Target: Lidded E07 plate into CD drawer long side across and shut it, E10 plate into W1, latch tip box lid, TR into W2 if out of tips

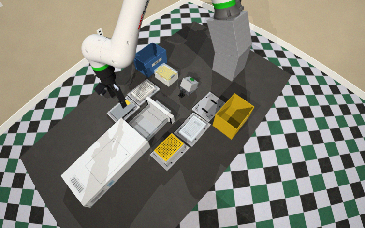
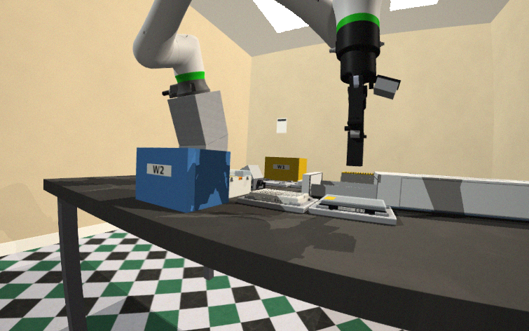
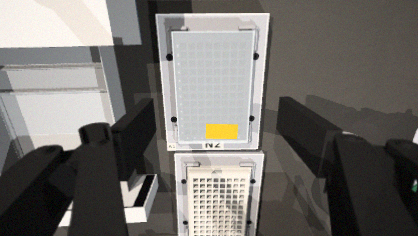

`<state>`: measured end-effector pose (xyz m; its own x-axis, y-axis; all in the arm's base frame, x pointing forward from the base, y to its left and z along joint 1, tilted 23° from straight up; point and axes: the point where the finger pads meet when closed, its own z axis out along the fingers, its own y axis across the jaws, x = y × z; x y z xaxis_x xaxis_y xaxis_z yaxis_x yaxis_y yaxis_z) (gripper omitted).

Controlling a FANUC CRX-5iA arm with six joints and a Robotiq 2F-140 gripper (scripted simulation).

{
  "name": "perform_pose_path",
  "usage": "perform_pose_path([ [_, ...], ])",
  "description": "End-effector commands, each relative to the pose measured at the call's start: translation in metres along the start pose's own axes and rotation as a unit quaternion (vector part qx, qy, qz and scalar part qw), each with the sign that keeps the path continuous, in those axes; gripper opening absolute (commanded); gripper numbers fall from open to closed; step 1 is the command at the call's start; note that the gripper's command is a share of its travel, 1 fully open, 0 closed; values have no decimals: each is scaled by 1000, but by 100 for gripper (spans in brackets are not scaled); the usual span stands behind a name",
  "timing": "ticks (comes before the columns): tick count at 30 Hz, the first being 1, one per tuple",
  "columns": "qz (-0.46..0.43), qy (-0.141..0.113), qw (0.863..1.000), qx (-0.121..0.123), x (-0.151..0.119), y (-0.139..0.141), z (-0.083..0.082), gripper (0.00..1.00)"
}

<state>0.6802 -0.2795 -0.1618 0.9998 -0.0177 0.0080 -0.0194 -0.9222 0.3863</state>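
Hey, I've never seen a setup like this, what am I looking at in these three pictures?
A white robot arm works over a dark lab bench. One picture looks down from above, one from the side, one from a camera at the arm's wrist. The gripper hangs open, its jaws holding nothing, above a lidded plate marked N2. Nearby lie a white cooler with its drawer open, a yellow bin, a blue bin, a yellow tip rack and a green button.

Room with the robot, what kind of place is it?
Probably a science lab. A robot arm works over a dark bench with trays full of tiny wells, a white cooler, and sorting bins.
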Motion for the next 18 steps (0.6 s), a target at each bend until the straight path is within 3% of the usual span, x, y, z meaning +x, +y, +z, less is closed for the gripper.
perform_pose_path([
  [1, 0, 1, 1000, 0, 1, 0, 4, 70],
  [18, 0, 1, 1000, 0, 1, 0, 24, 70],
])
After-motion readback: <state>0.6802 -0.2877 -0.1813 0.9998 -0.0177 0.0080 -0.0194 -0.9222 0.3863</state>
